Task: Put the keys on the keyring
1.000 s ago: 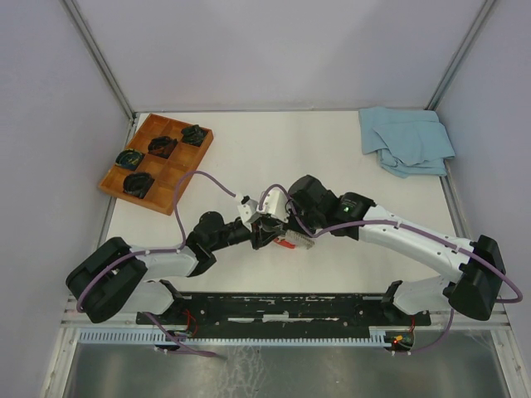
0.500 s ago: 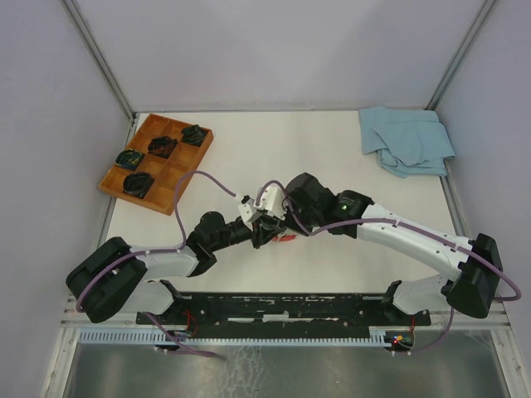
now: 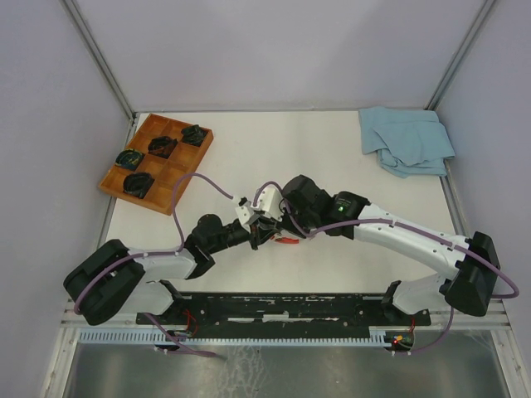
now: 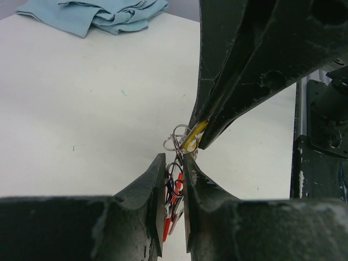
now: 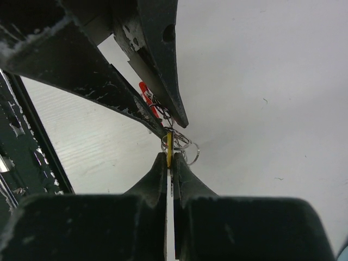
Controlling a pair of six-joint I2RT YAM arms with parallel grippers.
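Tray (image 3: pixel 177 176) lies far-left on the table (image 3: pixel 282 149), cloth (image 3: pixel 406 141) far-right, left claw (image 4: pixel 174 159) facing right claw (image 5: pixel 169 157) between them.

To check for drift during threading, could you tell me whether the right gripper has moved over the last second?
Yes. In the top view the right gripper has shifted slightly left, toward the wooden tray and away from the blue cloth.

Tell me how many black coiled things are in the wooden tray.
4 black coiled items, each in its own compartment of the wooden tray, far left: one farthest back, one just nearer, one at the tray's left edge, one at its near end. None seems hidden.
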